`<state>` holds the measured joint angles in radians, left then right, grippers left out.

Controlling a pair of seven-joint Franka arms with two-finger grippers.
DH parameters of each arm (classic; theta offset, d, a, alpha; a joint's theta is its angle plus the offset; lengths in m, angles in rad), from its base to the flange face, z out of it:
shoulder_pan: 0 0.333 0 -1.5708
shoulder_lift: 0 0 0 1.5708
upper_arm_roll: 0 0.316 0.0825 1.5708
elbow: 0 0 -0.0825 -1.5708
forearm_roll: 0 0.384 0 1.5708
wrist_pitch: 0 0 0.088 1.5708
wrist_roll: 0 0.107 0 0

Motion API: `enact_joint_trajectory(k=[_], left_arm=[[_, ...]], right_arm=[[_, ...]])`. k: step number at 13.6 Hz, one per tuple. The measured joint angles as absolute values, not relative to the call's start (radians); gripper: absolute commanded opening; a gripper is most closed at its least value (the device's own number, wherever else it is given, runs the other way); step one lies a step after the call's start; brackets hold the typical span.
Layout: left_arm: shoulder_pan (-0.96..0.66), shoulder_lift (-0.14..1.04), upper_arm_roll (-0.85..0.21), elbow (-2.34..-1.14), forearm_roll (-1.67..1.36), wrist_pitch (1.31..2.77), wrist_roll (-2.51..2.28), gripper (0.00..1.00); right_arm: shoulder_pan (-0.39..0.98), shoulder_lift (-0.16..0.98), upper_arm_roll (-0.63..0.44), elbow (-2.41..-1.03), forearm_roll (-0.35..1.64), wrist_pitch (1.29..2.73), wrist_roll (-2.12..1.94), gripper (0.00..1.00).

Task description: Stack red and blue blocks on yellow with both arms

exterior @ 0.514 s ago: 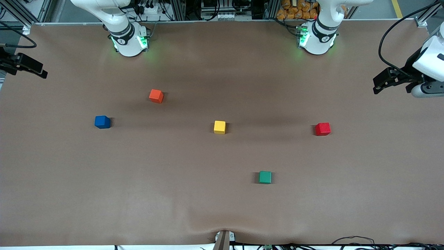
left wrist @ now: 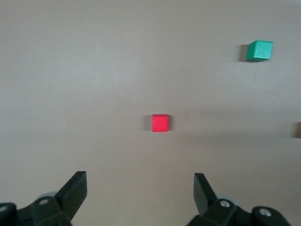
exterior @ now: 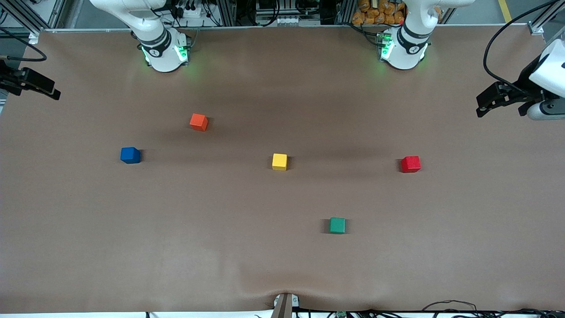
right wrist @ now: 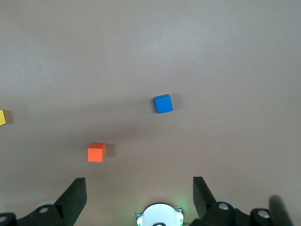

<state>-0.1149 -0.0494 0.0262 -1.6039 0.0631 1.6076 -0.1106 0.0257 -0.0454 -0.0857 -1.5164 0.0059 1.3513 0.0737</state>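
Since half a second ago the left claw [exterior: 481, 106] has risen slightly at the left arm's end of the worktop [exterior: 282, 265]; the cubes have not shifted. Going across the front view from the right arm's end: the right claw [exterior: 55, 93] hangs over the worktop's edge, its fingers [right wrist: 75, 195] spread wide with nothing between them. The blue cube [exterior: 130, 155] sits alone, with the orange-red cube [exterior: 198, 122] farther from the camera. The yellow cube [exterior: 279, 161] lies mid-worktop, bare on top. The green cube [exterior: 337, 225] is nearest the camera. The red cube [exterior: 410, 164] rests toward the left arm's end. The left claw's fingers [left wrist: 75, 190] also gape wide, empty, with the red cube in its wrist view.
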Motion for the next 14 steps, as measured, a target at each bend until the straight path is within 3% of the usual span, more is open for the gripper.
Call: enact_joint_trajectory(k=[14], left_arm=[[-0.109, -0.036, 0.029, -1.607, 0.038, 1.596, -0.111, 1.0]], right_arm=[[0.024, -0.045, -0.09, -1.516, 0.005, 1.333, 0.074, 1.0]])
